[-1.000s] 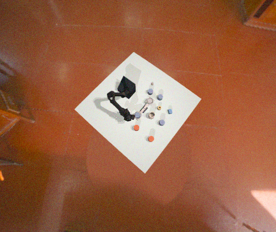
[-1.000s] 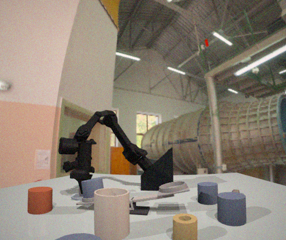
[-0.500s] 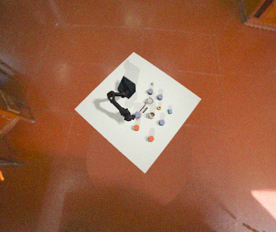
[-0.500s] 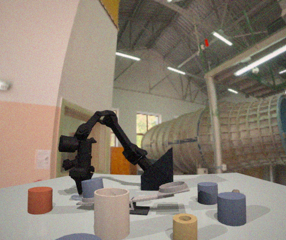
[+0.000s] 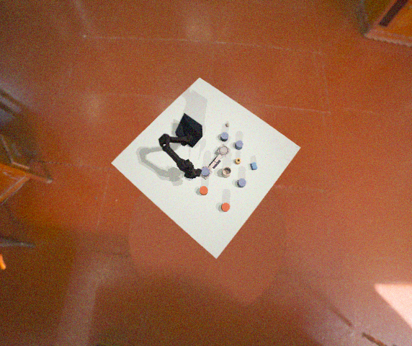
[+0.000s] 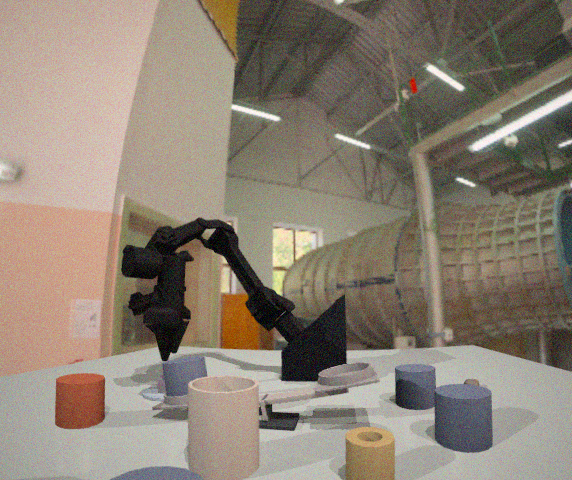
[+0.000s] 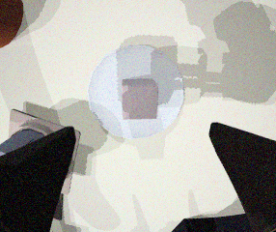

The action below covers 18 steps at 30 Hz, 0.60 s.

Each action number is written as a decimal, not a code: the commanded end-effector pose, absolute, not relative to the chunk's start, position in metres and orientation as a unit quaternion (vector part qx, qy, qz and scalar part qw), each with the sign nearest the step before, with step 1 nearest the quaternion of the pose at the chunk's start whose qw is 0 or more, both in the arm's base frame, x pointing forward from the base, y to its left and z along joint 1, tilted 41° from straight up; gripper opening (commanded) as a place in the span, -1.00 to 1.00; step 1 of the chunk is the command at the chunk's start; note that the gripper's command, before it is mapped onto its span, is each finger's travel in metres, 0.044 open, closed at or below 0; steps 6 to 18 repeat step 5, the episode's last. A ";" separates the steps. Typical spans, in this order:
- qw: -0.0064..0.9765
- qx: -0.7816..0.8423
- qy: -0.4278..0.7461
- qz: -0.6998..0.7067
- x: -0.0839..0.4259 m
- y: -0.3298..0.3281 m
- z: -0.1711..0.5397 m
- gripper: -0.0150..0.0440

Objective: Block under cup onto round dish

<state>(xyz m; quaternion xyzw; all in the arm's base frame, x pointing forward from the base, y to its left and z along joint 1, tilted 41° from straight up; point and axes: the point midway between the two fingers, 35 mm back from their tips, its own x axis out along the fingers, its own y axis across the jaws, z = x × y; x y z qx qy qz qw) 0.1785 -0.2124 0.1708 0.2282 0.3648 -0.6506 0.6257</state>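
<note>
We have the black gripper (image 5: pixel 195 173) (image 6: pixel 166 356) (image 7: pixel 145 131) spread wide, nothing pinched, pointing down over the pale blue round dish (image 6: pixel 149 394) (image 7: pixel 103 79). Mauve square block (image 7: pixel 140 101) sits on the dish, near centre. In the wrist view we see the solid blue cylindrical cup (image 5: pixel 204 171) (image 6: pixel 185 376) (image 7: pixel 10 145) at the dish's 8 o'clock, on the lower end of the pinkish-grey balance (image 5: pixel 212 164) (image 6: pixel 307 395) (image 7: pixel 19 119).

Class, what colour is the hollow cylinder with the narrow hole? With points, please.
Yellow-tan (image 5: pixel 238 159) (image 6: pixel 369 461), clearest in the exterior view.
</note>
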 end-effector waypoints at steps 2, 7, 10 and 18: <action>0.631 0.227 0.360 -0.648 0.182 -0.191 0.197 1.00; 0.631 0.227 0.360 -0.648 0.182 -0.189 0.199 1.00; 0.631 0.227 0.360 -0.648 0.182 -0.189 0.199 1.00; 0.631 0.227 0.360 -0.648 0.182 -0.189 0.199 1.00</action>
